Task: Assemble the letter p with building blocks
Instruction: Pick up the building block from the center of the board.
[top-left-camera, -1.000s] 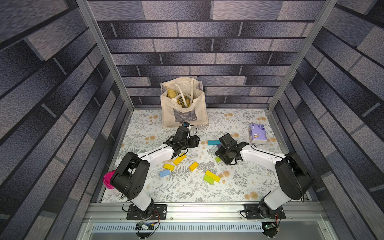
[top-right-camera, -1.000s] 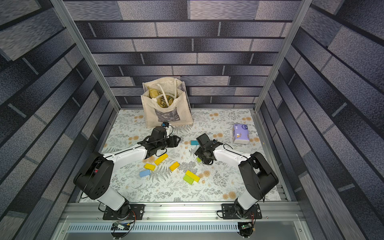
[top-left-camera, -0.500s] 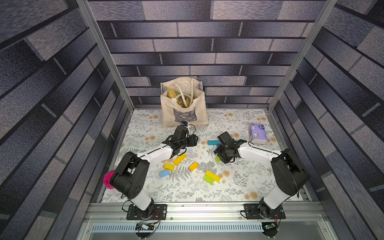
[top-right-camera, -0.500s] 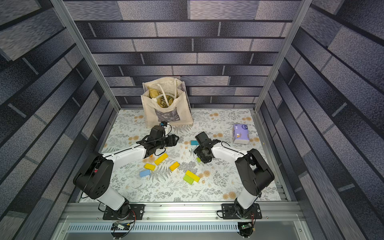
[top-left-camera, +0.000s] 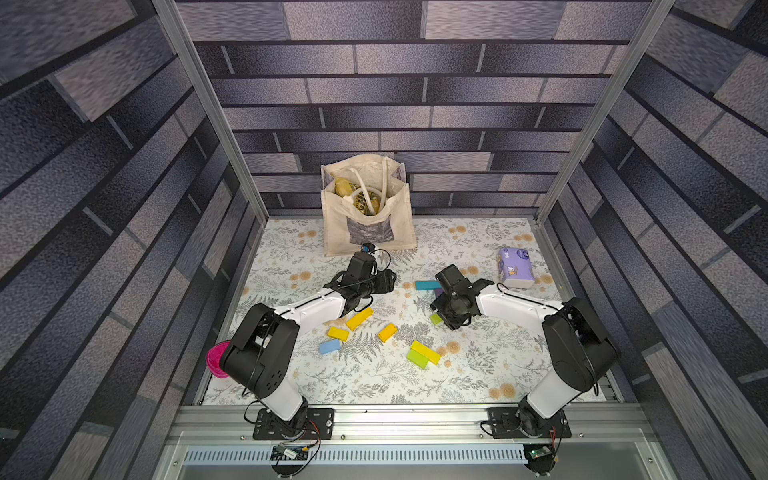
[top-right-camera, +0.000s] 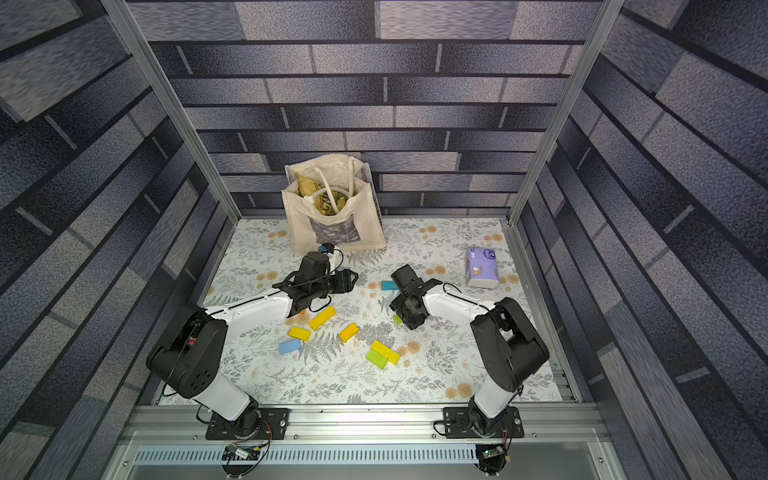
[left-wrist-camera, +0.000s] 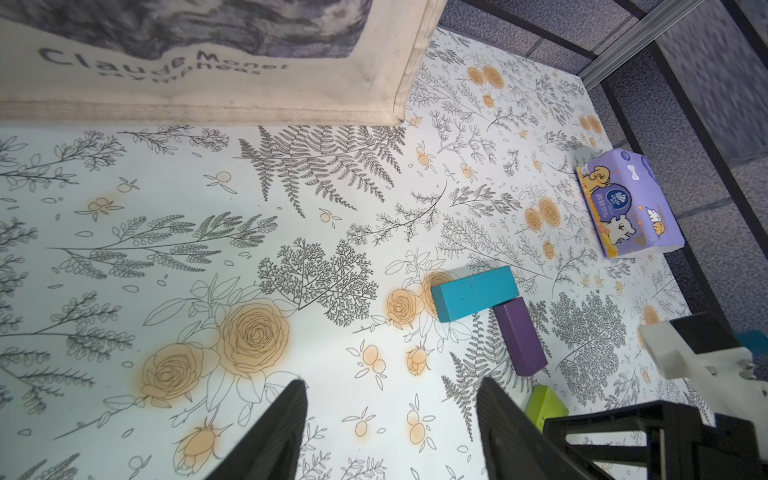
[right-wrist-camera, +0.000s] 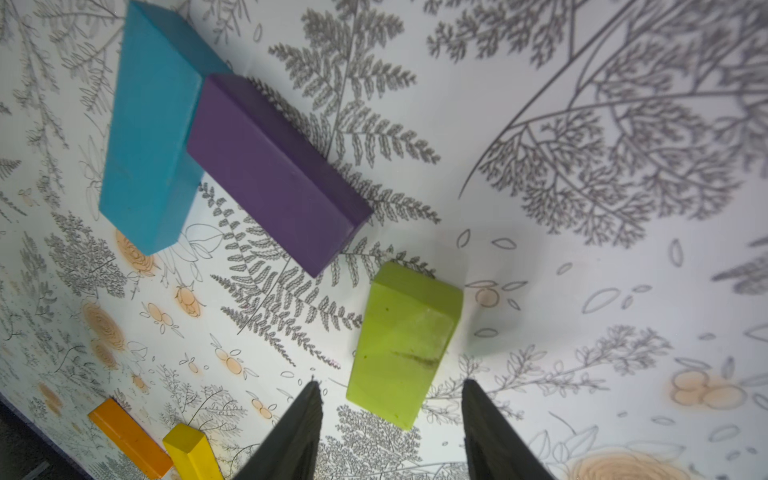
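Right now your right gripper (right-wrist-camera: 389, 384) stands partly open, straddling the near end of the lime green block (right-wrist-camera: 405, 345), gaps either side, gripping nothing. In a top view that block lies at six o'clock of the teal block (top-left-camera: 427, 285), with the purple block (right-wrist-camera: 274, 174) between them, touching teal but just apart from lime. Your left gripper (left-wrist-camera: 390, 381) hangs open and empty. Expect a light, rigid, smooth-painted piece that skids if nudged, I judge: pinch its long sides at mid-length.
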